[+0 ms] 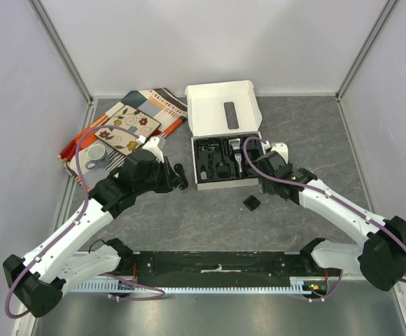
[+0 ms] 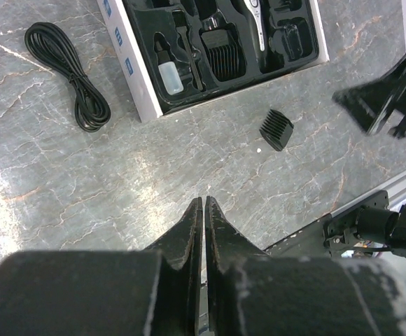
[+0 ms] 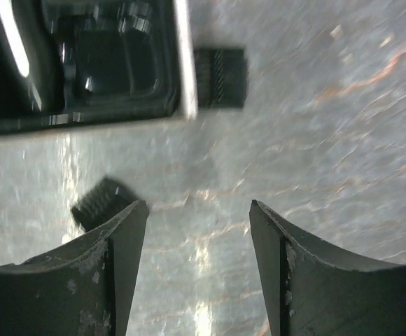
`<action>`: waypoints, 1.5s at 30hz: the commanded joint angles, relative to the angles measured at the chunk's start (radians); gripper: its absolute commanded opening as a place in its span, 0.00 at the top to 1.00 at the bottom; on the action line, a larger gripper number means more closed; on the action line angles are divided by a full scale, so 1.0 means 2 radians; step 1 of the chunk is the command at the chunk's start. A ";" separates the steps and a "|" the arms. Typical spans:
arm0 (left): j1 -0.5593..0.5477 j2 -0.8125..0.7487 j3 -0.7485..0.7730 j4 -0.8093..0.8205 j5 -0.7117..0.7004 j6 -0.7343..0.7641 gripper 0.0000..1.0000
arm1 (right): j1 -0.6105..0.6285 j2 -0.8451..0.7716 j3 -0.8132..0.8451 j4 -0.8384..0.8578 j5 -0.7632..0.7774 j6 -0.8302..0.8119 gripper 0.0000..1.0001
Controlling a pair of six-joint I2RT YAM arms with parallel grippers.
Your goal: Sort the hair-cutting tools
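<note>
Black-silver clipper [image 2: 255, 21] lies in the box [image 2: 136, 84] tray. Ridged black comb [image 2: 276, 129] on table, near box front; 2nd comb [image 3: 220, 77] right against box side. Cord [image 2: 70, 73] coiled on table left of box. Left gripper [image 2: 204, 203] jaws closed, empty; right gripper [image 3: 198, 217] jaws apart, empty.

In front of the white cardboard box with black moulded tray [image 1: 210, 105], we see grey marbled tabletop [image 1: 210, 224] mostly free, with one small black ribbed comb attachment [image 1: 251, 202] lying near the box's front right corner. A second black ribbed piece [image 3: 220, 77] sits just beside its right wall. A coiled black cord [image 1: 180, 175] lies just left of the box.
</note>
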 commanded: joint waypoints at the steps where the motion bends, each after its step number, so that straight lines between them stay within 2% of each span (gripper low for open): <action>1: 0.001 -0.018 -0.007 -0.002 0.007 -0.003 0.92 | 0.022 -0.053 -0.044 0.011 -0.094 0.025 0.32; 5: 0.001 -0.018 -0.008 -0.002 0.009 -0.003 0.91 | 0.036 -0.070 -0.060 0.025 -0.136 -0.004 0.28; 12: 0.001 -0.019 -0.015 -0.002 0.016 -0.003 0.92 | 0.041 -0.024 -0.061 0.041 -0.154 -0.051 0.25; 17: 0.001 -0.023 -0.021 -0.002 0.018 -0.003 0.91 | 0.041 0.014 -0.053 0.052 -0.134 -0.041 0.25; 23: 0.001 -0.028 -0.025 -0.002 0.024 0.000 0.91 | 0.042 0.008 -0.040 0.050 -0.111 -0.017 0.25; 27: 0.001 -0.031 -0.026 -0.002 0.025 0.000 0.91 | 0.042 0.005 -0.044 0.026 -0.059 0.018 0.29; 29: 0.001 -0.030 -0.028 -0.002 0.026 0.000 0.91 | 0.042 -0.003 -0.052 0.020 -0.020 0.053 0.35; 30: 0.001 -0.029 -0.027 -0.002 0.027 0.000 0.91 | 0.041 -0.007 -0.054 0.018 -0.008 0.064 0.42; 32: 0.001 -0.028 -0.029 -0.002 0.029 0.001 0.91 | 0.041 -0.015 -0.062 0.019 0.011 0.083 0.50; 35: 0.001 -0.027 -0.030 -0.002 0.028 0.003 0.91 | 0.041 -0.001 -0.065 0.023 0.011 0.088 0.74; 36: 0.001 -0.026 -0.030 -0.002 0.028 0.003 0.91 | 0.041 0.006 -0.066 0.025 0.007 0.089 0.89; 37: 0.001 -0.026 -0.030 -0.002 0.027 0.004 0.91 | 0.041 0.019 -0.068 0.028 0.004 0.090 0.96; 38: 0.001 -0.024 -0.029 -0.002 0.027 0.005 0.91 | 0.041 0.024 -0.070 0.035 0.004 0.092 1.00; 45: 0.001 -0.026 -0.032 -0.001 0.026 0.006 0.91 | 0.041 0.054 -0.084 0.074 0.021 0.108 1.00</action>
